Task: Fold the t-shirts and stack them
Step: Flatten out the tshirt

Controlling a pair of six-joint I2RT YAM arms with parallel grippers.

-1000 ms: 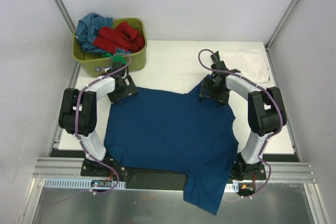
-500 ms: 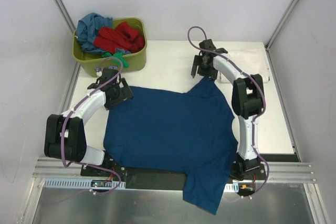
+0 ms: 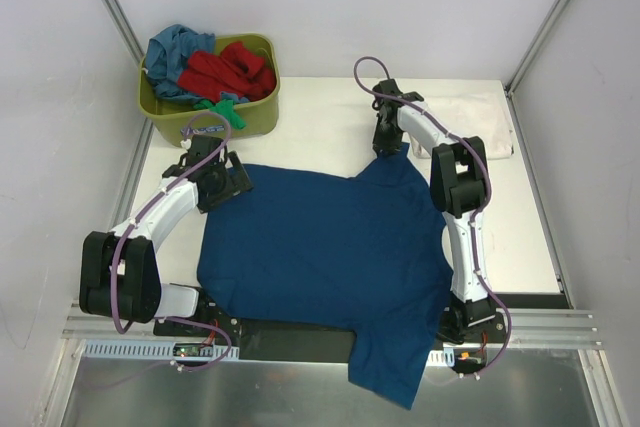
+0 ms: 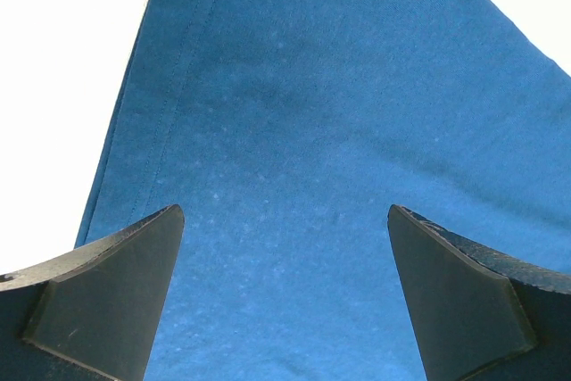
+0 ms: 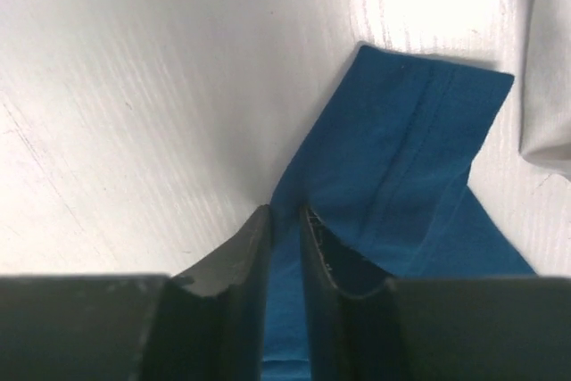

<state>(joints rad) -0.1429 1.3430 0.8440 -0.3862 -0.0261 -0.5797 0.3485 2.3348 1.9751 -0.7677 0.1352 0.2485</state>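
Note:
A blue t-shirt (image 3: pixel 330 247) lies spread flat on the table, and its near part hangs over the front edge. My left gripper (image 3: pixel 222 179) hovers over the shirt's far left corner. In the left wrist view it (image 4: pixel 285 220) is open, with only blue cloth (image 4: pixel 312 113) below the fingers. My right gripper (image 3: pixel 388 150) is at the shirt's far right sleeve. The right wrist view shows it (image 5: pixel 285 216) shut on a pinch of the sleeve's edge (image 5: pixel 401 158). A folded white t-shirt (image 3: pixel 475 117) lies at the back right.
An olive-green tub (image 3: pixel 255 119) stands at the back left, holding red (image 3: pixel 225 72), teal (image 3: pixel 170 52) and green (image 3: pixel 222 107) tees. Metal frame posts rise at both back corners. The white cloth's edge (image 5: pixel 549 86) lies just right of the gripped sleeve.
My right arm reached farther back to the sleeve tip and its jaws closed on the blue cloth. The left arm stretched out higher over the shirt's left corner, still open.

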